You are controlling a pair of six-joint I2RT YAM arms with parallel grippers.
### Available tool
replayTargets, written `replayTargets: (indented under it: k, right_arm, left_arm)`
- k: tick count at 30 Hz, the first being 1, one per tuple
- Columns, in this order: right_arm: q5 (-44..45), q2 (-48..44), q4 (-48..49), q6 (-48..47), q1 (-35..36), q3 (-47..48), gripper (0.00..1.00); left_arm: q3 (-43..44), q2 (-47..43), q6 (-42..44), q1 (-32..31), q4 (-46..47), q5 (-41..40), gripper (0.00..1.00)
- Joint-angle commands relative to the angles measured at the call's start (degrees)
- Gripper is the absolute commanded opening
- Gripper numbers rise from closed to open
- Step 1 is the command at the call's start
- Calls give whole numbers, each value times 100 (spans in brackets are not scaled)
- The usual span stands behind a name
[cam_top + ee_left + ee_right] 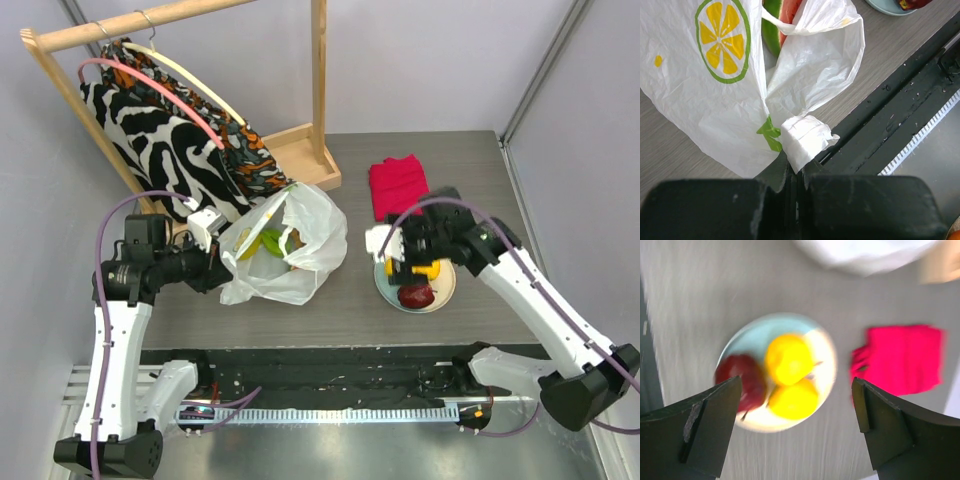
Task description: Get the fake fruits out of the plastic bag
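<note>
Left gripper [795, 172] clamps the plastic bag [715, 115] by a folded edge. Right gripper [796, 385] gapes wide above a blurred plate [747, 335], apparently holding two lemons [788, 358] and an apple [742, 380]. Grey table [700, 300], clothes rack [320, 90] behind.

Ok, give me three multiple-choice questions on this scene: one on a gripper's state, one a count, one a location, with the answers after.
1. The left gripper is: A wide open; B shut on the plastic bag; C shut on nothing.
2. How many yellow lemons lie on the plate? A two; B one; C four.
3. Where is the dark red apple? A in the plastic bag; B beside the plate; C on the plate.

Answers: 1 B, the left wrist view shows it pinching a fold of the bag. 2 A, the right wrist view shows two lemons there. 3 C, it rests on the plate next to the lemons.
</note>
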Motion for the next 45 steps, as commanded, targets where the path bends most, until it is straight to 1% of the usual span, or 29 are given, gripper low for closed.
replayTargets:
  k: [1, 2, 3, 4, 5, 6, 7, 8, 9, 10, 11, 12, 13, 16, 19, 22, 23, 24, 26, 27, 30, 34, 40, 45]
  right_arm:
    - [-843, 910, 774, 2130, 352, 1608, 100]
    - [-896, 1133, 966, 2394, 483, 1866, 100]
    - [-975, 1405, 1038, 2814, 763, 2329, 95]
    - [-993, 1868, 1091, 2949, 940, 2534, 93]
    - [-993, 2117, 1196, 3090, 1237, 2728, 91]
    - [-1028, 2319, 1275, 3265, 1380, 3034, 86]
    - [-1089, 2713, 1363, 3345, 1485, 3142, 83]
    - [-1133, 2900, 1512, 3389, 1591, 3247, 80]
    - [-1134, 3067, 1574, 3416, 1853, 3440, 76]
    - [-1090, 3277, 1592, 3364, 1960, 3537, 68]
    - [-1081, 3610, 1584, 3285, 2065, 3634, 66]
    - [-1072, 3779, 1601, 3180, 2145, 3748, 64]
    - [-1072, 3902, 1645, 2996, 2259, 3775, 61]
    - [-1072, 4386, 1812, 2610, 2382, 3942, 59]
    - [-1055, 4939, 1812, 2441, 2462, 4337, 56]
    - [-835, 5458, 1734, 2353, 2479, 4732, 54]
    - [-609, 5563, 1681, 2240, 2488, 4890, 54]
    - [-467, 5782, 1619, 2160, 2488, 4961, 54]
    - [-203, 5959, 1295, 1906, 2480, 5111, 53]
    - [16, 6004, 1189, 1617, 2471, 5094, 52]
    - [298, 6031, 837, 1072, 2357, 4954, 52]
    - [554, 5969, 574, 658, 2190, 4769, 52]
    - [896, 6083, 459, 254, 2093, 4619, 51]
    - [844, 6276, 231, 15, 2110, 4593, 46]
  left_arm:
    - [10, -4, 103, 49, 39, 201, 0]
    - [19, -13, 121, 49, 30, 201, 0]
    - [19, -13, 156, 49, -5, 193, 0]
    - [28, -13, 200, 40, -23, 192, 0]
    - [71, -30, 235, 49, -101, 192, 0]
    - [81, -22, 244, 40, -119, 184, 0]
    - [107, -48, 270, 49, -146, 192, 0]
    - [116, -57, 271, 49, -198, 184, 0]
    - [142, -83, 288, 49, -207, 184, 0]
    - [151, -109, 288, 49, -216, 175, 0]
    - [168, -118, 288, 49, -242, 175, 0]
    - [186, -127, 280, 49, -260, 175, 0]
    - [195, -153, 280, 49, -269, 175, 0]
    - [177, -171, 280, 66, -243, 184, 0]
    - [160, -171, 244, 67, -207, 228, 0]
    - [160, -206, 227, 67, -207, 263, 0]
    - [168, -206, 218, 67, -207, 263, 0]
    - [169, -215, 218, 214, -207, 254, 0]
    - [160, -206, 227, 216, -216, 263, 0]
    - [168, -223, 227, 225, -207, 254, 0]
    - [133, -232, 227, 225, -172, 245, 0]
    - [90, -250, 227, 225, -111, 245, 0]
    - [63, -224, 209, 234, -67, 272, 0]
    - [46, -197, 200, 234, -58, 263, 0]
